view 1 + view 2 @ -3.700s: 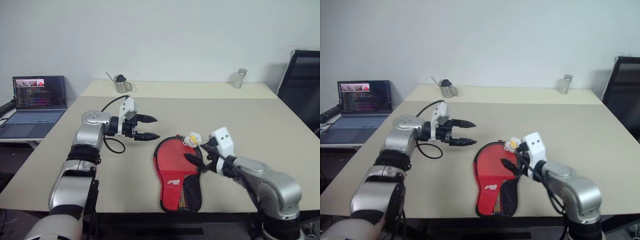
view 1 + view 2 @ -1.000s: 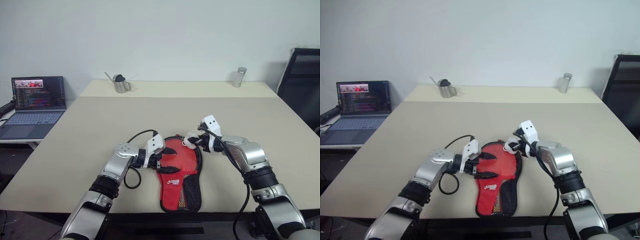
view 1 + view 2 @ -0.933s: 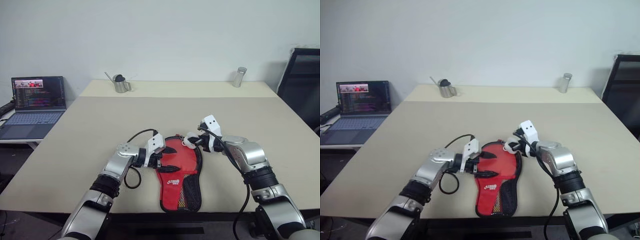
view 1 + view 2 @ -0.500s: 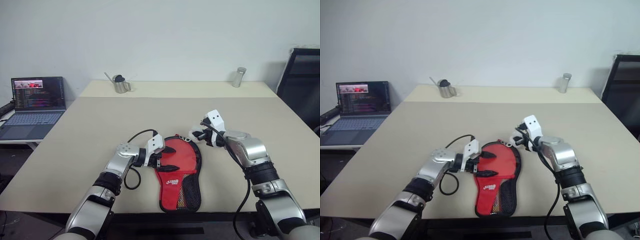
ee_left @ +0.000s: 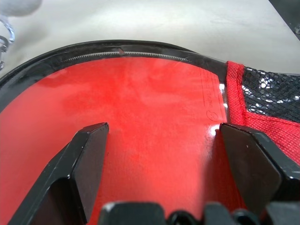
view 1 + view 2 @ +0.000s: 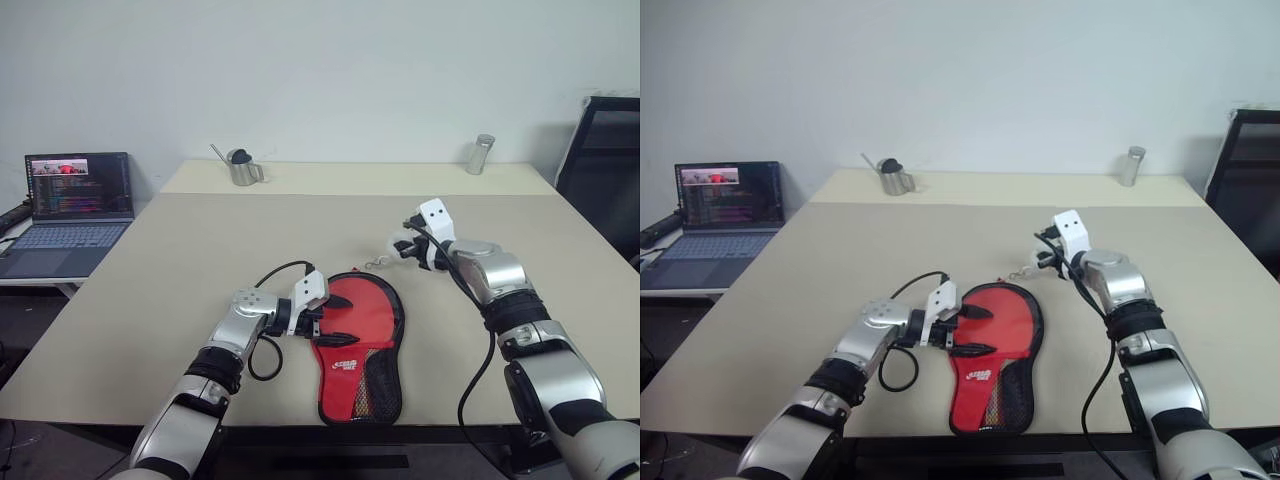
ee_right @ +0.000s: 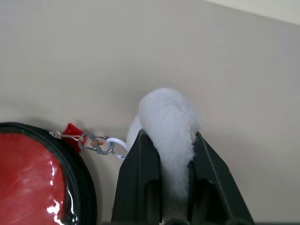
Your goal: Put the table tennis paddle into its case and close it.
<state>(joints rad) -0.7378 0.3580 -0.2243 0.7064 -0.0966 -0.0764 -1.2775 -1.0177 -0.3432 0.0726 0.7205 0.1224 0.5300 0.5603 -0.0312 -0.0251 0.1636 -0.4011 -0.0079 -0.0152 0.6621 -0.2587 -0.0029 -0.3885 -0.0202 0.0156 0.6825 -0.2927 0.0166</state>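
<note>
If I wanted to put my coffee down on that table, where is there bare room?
Plenty: the wide stretch between the case and the far metal pitcher, the left side toward the laptop, and the right side beside the black chair. It is crowded at the near middle, where the left gripper and right gripper work at the case.

The left gripper point(image 5: 161, 154) stands wide open over the smooth red rubber paddle face point(image 5: 145, 117), lying inside the black-edged zip case point(image 5: 140, 50) with red-and-black mesh point(image 5: 267, 93) on the beige table point(image 5: 164, 21).
</note>
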